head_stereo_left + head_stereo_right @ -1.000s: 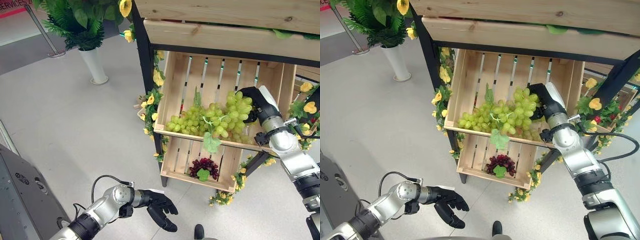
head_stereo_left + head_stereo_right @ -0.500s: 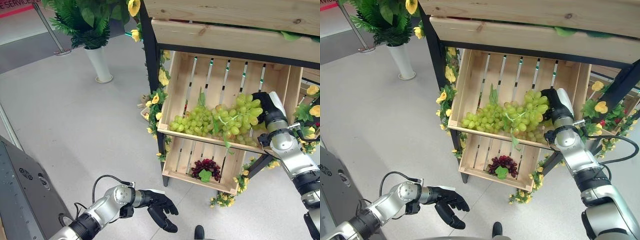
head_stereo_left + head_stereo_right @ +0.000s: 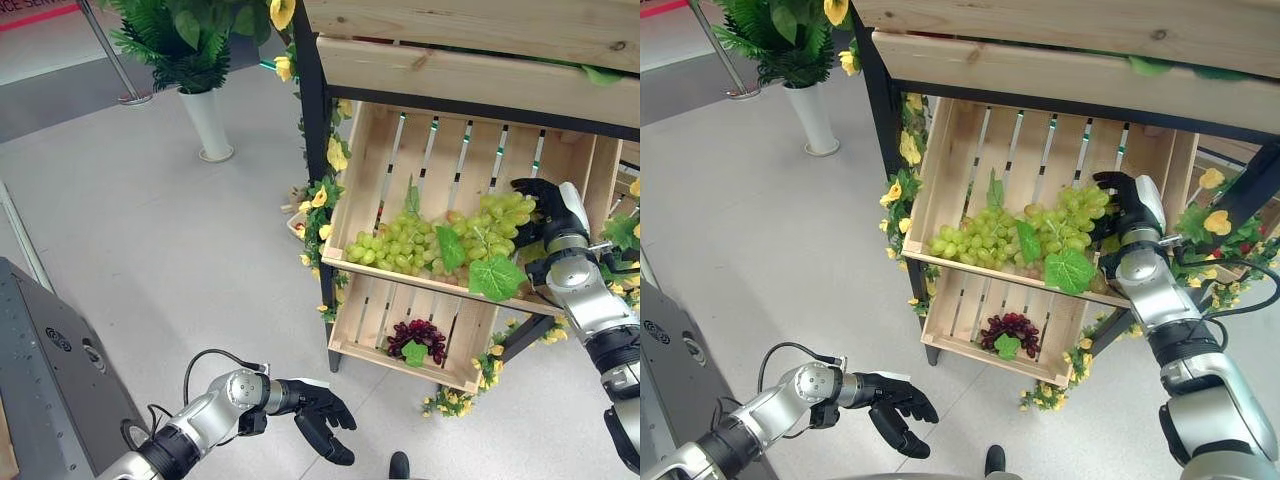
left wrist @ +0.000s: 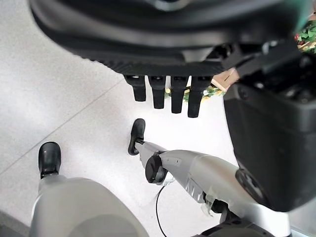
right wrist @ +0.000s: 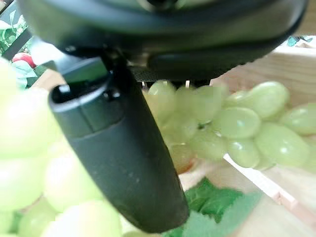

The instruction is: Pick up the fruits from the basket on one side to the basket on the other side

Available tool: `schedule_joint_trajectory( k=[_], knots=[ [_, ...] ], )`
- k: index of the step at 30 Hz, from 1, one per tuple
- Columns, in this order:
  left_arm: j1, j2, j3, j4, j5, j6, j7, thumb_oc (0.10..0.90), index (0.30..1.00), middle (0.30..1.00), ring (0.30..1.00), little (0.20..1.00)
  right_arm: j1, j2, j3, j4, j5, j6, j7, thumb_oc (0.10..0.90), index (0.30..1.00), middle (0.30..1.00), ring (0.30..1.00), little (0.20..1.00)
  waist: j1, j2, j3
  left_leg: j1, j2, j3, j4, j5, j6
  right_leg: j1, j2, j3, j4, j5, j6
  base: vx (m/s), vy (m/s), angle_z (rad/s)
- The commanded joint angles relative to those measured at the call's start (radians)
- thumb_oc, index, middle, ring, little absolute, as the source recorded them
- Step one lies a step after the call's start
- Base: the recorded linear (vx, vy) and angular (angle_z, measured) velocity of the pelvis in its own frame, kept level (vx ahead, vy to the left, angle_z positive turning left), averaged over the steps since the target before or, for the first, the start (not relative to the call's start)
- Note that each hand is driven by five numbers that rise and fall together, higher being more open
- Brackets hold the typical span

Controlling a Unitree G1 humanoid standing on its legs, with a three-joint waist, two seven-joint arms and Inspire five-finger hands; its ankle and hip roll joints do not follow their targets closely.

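R hand [image 3: 545, 205] sits at the right end of the bunch of pale green grapes [image 3: 440, 238] inside the upper slatted wooden crate [image 3: 365, 165]; the wrist view has the thumb pressed among the berries, but whether the fingers are still round them I cannot tell. Judgement: step in hand = letting go of the bunch. To do it well, open the fingers fully, draw the hand away without dragging the berries along, and watch that the big green leaves [image 3: 497, 277] draped over the lip don't snag. Grapes lie along the crate's front edge, spread left to right. Lower slatted wooden crate [image 3: 355, 325] holds a small dark red grape cluster [image 3: 417, 337] w/ a green leaf on it. L hand [image 3: 315, 415] hangs low over the grey floor, fingers relaxed, holding nothing.
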State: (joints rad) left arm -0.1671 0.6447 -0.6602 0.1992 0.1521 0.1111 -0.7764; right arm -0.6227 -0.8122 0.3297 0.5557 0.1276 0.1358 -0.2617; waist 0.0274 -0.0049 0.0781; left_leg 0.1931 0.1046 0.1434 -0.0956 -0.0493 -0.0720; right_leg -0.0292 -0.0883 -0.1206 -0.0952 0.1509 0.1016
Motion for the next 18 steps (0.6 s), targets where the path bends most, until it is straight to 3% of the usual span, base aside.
schedule_joint_trajectory(
  k=[1,5,9,13,18],
  knots=[
    [-0.143,0.051,-0.059,-0.026,-0.060,-0.083,0.001,0.800,0.900,0.900,0.900,0.900,-0.207,-0.118,0.023,0.028,-0.037,-0.022,-0.065,0.800,0.900,0.900,0.900,0.900,0.012,-0.028,-0.035,-0.071,-0.026,-0.045,0.008,0.009,0.025,0.130,-0.048,-0.026,0.008,-0.122,0.065,0.00,0.000,0.00],
    [-0.151,0.063,-0.052,-0.028,-0.066,-0.087,-0.001,0.800,0.900,0.900,0.900,0.900,-0.216,-0.140,0.040,0.013,-0.092,0.030,0.042,0.800,0.900,0.900,0.900,0.900,0.006,-0.031,-0.034,-0.070,-0.028,-0.043,0.008,0.006,0.025,0.130,-0.049,-0.025,0.008,-0.121,0.067,0.00,0.000,0.00],
    [-0.144,0.069,-0.042,-0.028,-0.061,-0.089,-0.001,0.800,0.900,0.900,0.900,0.900,-0.232,-0.182,0.084,-0.014,-0.174,0.041,0.147,0.800,0.900,0.900,0.900,0.900,0.000,-0.035,-0.034,-0.067,-0.027,-0.037,0.008,0.006,0.024,0.131,-0.049,-0.021,0.008,-0.120,0.068,0.00,0.000,0.00],
    [-0.128,0.091,-0.028,-0.031,-0.053,-0.102,-0.002,0.800,0.900,0.900,0.900,0.900,-0.301,-0.292,0.212,-0.073,-0.421,-0.001,0.335,0.800,0.900,0.900,0.900,0.900,-0.008,-0.048,-0.034,-0.067,-0.024,-0.028,0.008,0.008,0.023,0.129,-0.046,-0.015,0.008,-0.118,0.069,0.00,0.000,0.00],
    [-0.097,0.122,-0.004,-0.049,-0.047,-0.109,0.001,0.800,0.900,0.900,0.900,0.900,-0.410,-0.417,0.374,-0.168,-0.602,-0.061,0.492,0.800,0.900,0.900,0.900,0.900,-0.018,-0.066,-0.034,-0.069,-0.019,-0.014,0.008,0.011,0.019,0.124,-0.042,-0.007,0.008,-0.115,0.071,0.00,0.000,0.00]
  ],
)
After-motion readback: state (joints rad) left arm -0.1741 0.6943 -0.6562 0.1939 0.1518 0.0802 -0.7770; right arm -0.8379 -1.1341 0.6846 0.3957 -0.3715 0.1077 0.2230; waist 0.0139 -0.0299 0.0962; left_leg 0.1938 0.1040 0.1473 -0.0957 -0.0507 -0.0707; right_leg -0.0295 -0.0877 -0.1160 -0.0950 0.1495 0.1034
